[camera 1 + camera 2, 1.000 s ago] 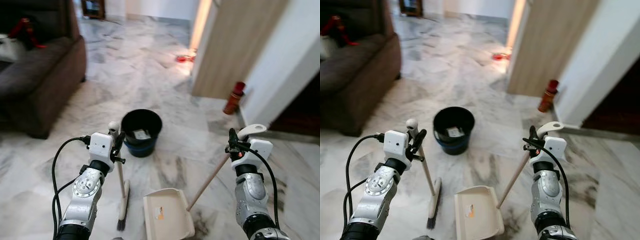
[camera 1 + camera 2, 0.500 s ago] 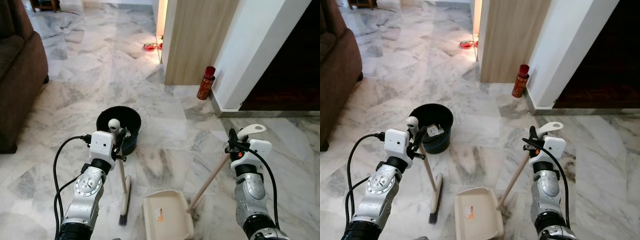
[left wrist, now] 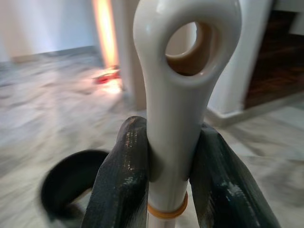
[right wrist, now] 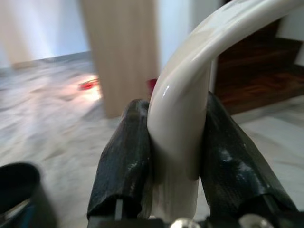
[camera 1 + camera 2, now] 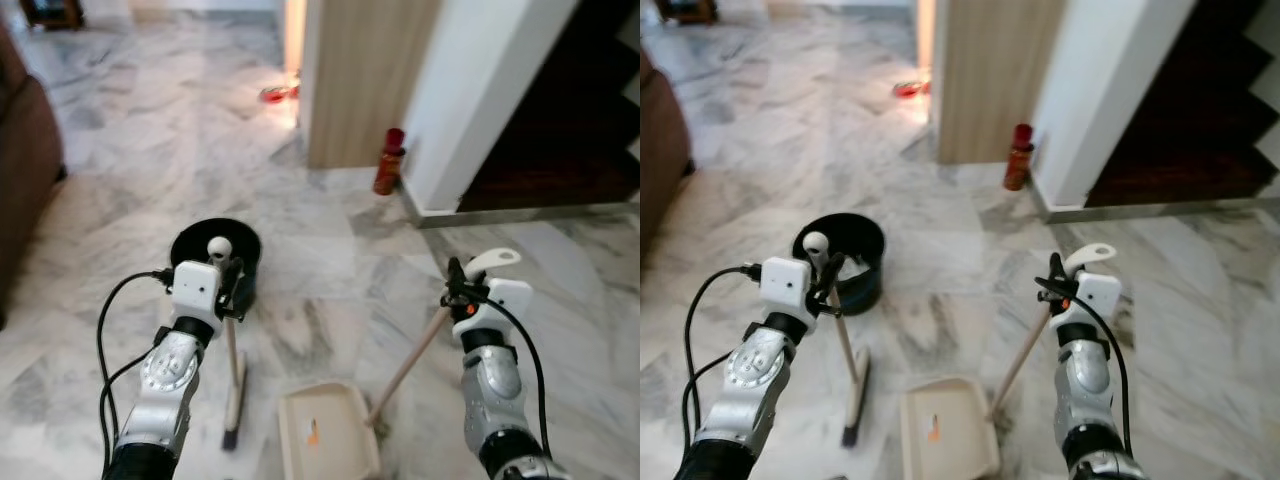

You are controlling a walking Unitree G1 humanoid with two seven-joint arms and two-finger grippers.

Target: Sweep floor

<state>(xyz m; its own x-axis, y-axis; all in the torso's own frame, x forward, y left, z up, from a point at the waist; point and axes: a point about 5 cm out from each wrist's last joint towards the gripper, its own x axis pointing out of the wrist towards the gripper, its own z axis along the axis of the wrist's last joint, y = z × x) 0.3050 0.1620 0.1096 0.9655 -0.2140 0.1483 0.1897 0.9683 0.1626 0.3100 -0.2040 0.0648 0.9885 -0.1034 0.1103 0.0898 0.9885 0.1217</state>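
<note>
Left wrist view: the broom point(image 3: 176, 118) is clamped just under its looped top between the two black fingers point(image 3: 124, 180) of the left gripper point(image 5: 232, 288), so that the stick hangs nearly upright and the brush head rests on the floor point(image 5: 320, 250) just beside the dustpan point(image 5: 326, 432). In the right wrist view the dustpan's curved handle end is pinched in the same way by the right gripper point(image 5: 1053, 283); the fingers point(image 4: 128, 161) are closed tight on it. The long stick slants down from that gripper to the pan, which lies flat on the floor, probably so that it can be pushed along ahead of the robot. Broom and pan are held side by side, a sensible carry while a spot to sweep is sought.

Beyond the broom, on the far side from the dustpan, stands a black bucket point(image 5: 214, 258). Farther off, a red can point(image 5: 388, 160) stands at the foot of a white wall.

Compared with a second ago, the whole scene is shifted: the sofa is nearly gone and a dark doorway is exposed, so the camera is judged to have turned. Both grips are unchanged.
</note>
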